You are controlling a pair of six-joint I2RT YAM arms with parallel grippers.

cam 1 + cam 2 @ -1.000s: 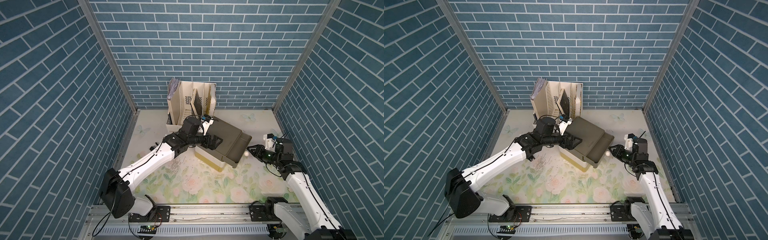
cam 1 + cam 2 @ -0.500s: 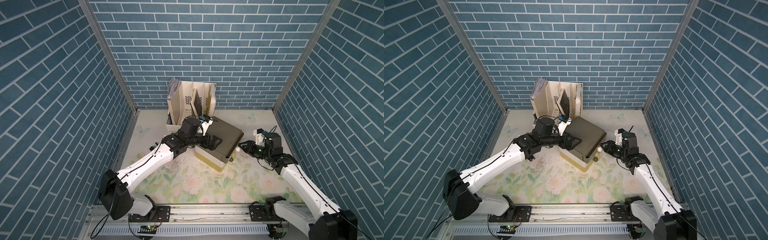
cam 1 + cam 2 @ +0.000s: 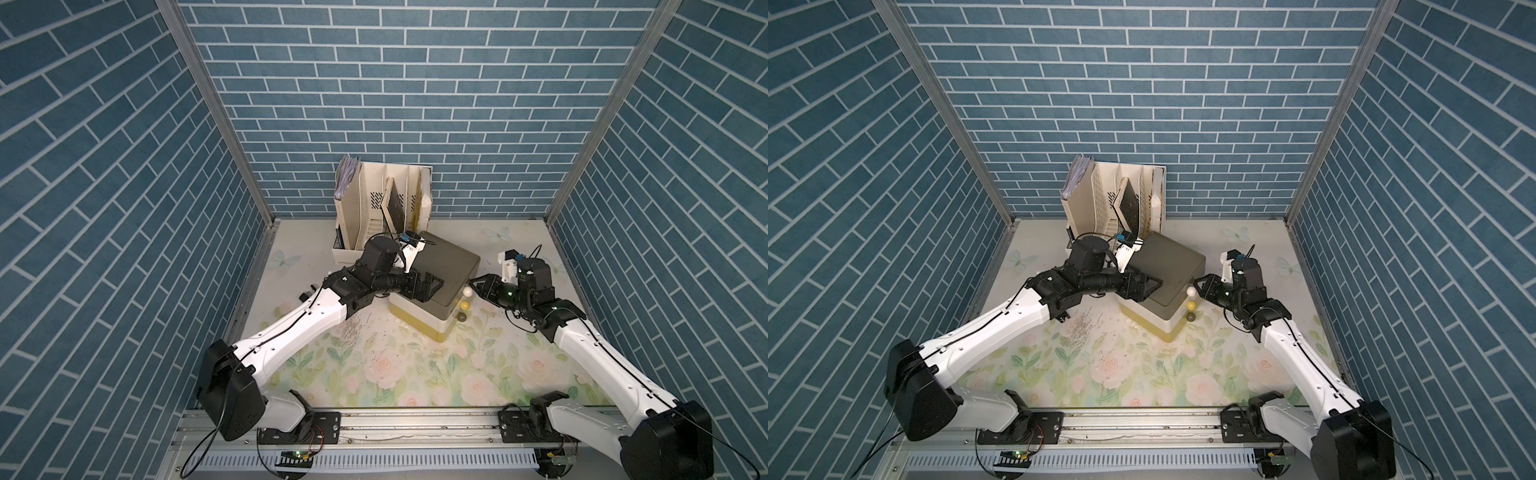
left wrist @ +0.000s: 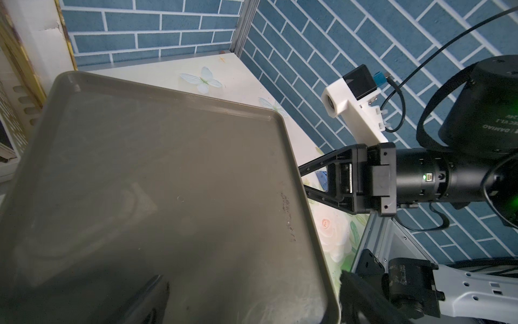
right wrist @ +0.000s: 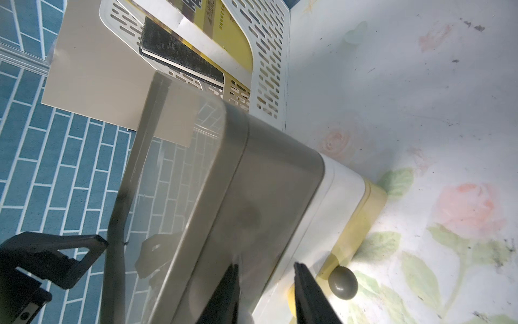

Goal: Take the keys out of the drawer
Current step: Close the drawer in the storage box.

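The keys are hidden; no view shows them. The drawer unit (image 3: 444, 266) (image 3: 1167, 266) stands mid-table, a grey top drawer over a white and a yellow one, all pushed in. My right gripper (image 3: 477, 286) (image 5: 266, 294) is part open at the top drawer's white knob (image 3: 468, 292) (image 3: 1192, 292). Below it sit a yellow knob (image 3: 464, 305) and a grey knob (image 5: 342, 282). My left gripper (image 3: 430, 284) (image 4: 252, 303) is open wide, hovering over the unit's grey top (image 4: 168, 182) and holding nothing.
A cream file organiser (image 3: 382, 212) with papers and a dark board stands right behind the unit against the back wall. Dark crumbs (image 3: 349, 330) lie on the floral mat in front of the left arm. Blue brick walls close in three sides.
The top drawer stood pulled out to the right a second ago and is now pushed in. My right gripper moved left with the knob. The left arm stayed put.
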